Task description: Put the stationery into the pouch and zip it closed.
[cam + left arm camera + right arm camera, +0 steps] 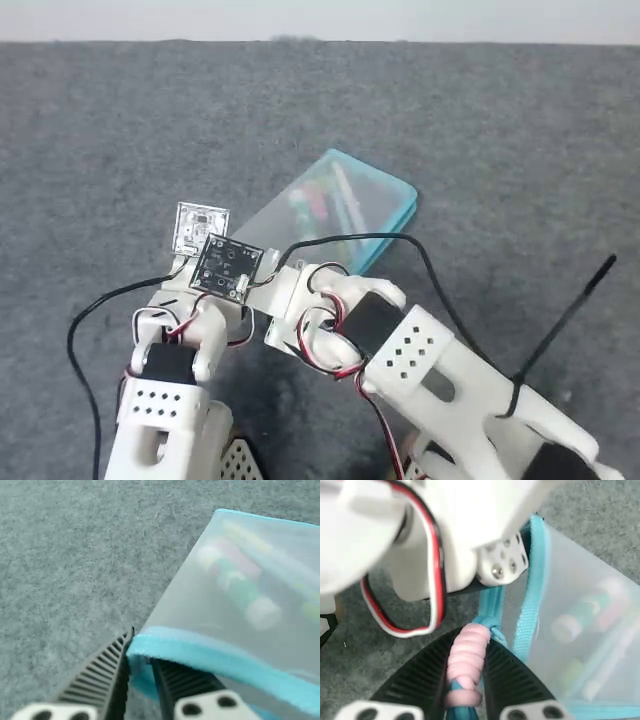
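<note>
The translucent pouch [335, 208] with teal edging lies on the grey felt in front of both arms. Coloured stationery [325, 200] shows through its wall, also seen as blurred pens [240, 580] and markers [590, 610]. My left gripper [141, 650] is shut on the pouch's teal rim [210, 655] near a corner. My right gripper [468, 642] is shut on the pink braided zipper pull [466, 657], which sits at the teal zipper [492, 605]. In the high view both wrists crowd over the pouch's near end and hide it.
The left arm's white body [460, 535] with red and black wires hangs right in front of the right gripper. A black cable [400, 240] arcs over the pouch's near corner. A black cable on the right arm sticks out at the right. Grey felt [150, 120] stretches beyond.
</note>
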You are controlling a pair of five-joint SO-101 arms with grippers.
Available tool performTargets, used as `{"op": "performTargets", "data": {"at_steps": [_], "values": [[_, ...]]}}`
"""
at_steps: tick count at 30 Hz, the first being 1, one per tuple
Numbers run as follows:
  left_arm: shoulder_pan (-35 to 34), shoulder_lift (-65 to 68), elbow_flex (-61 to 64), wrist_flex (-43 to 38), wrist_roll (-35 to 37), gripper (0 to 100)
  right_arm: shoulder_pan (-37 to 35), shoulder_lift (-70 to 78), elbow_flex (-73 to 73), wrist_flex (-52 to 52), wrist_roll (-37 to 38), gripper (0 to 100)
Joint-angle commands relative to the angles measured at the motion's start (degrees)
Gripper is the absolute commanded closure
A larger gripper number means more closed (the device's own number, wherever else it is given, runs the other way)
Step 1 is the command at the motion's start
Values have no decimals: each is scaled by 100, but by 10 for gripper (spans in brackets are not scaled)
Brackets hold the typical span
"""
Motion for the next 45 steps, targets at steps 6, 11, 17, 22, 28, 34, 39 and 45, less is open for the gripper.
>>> {"op": "performTargets", "data": {"at_steps": [6,11,17,22,28,34,39,45], "values": [[-387,35,-356,-237,70,990,-409,-699,-167,338,114,989],[-325,44,-365,-237,62,990,-1068,-1481,-123,462,316,991],[-334,44,-374,-237,62,990,-1235,-1648,185,215,360,990],[-360,44,-374,-237,62,990,-1244,-1648,686,391,501,862],[-369,44,-365,-237,62,990,-1200,-1736,1020,1174,949,585],[-369,35,-409,-123,62,990,-611,-2501,1073,1402,976,541],[-369,35,-479,-44,53,990,567,-3398,1908,1288,1020,541],[-334,35,-479,-53,53,990,1253,-3732,3534,-119,1433,541]]}}
